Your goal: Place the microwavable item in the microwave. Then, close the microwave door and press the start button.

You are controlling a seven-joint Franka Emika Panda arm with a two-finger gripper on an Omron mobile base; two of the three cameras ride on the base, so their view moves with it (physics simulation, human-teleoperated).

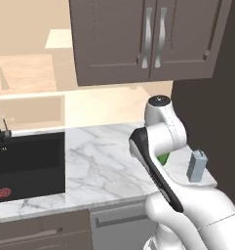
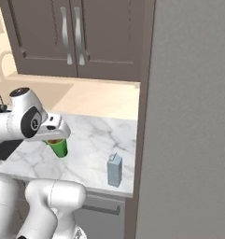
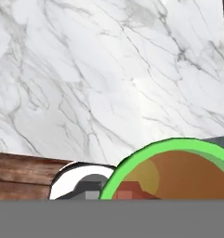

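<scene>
On the right side of the scene a tall grey panel (image 2: 188, 116) rises from floor to top, closing off the counter's right end. To its left, dark brown upper cabinets (image 1: 143, 39) with two curved metal handles hang above a beige back wall. Below them runs the white marble counter (image 1: 99, 161), veined in grey, with drawer fronts under its near edge. At the counter's far left a black sink (image 1: 26, 163) is set into it, with a dark tap at its back edge.

The white arm (image 1: 160, 141) bends over the right part of the counter, its hand pointing down at the marble. Under that hand is the green cup (image 2: 59, 146), upright, with brown liquid showing inside its bright rim in the hand view (image 3: 178, 172). It is held in the air above the near edge of the counter, well to the right of the sink; from the left base view only a sliver of green (image 1: 163, 158) shows behind the forearm. The gripper (image 2: 55, 139) is at the cup's rim and its fingers are drawn almost together, pinching the green cup at its top edge.

A small grey carton (image 2: 114, 170) stands upright near the counter's right front corner, to the right of the cup and apart from it.
</scene>
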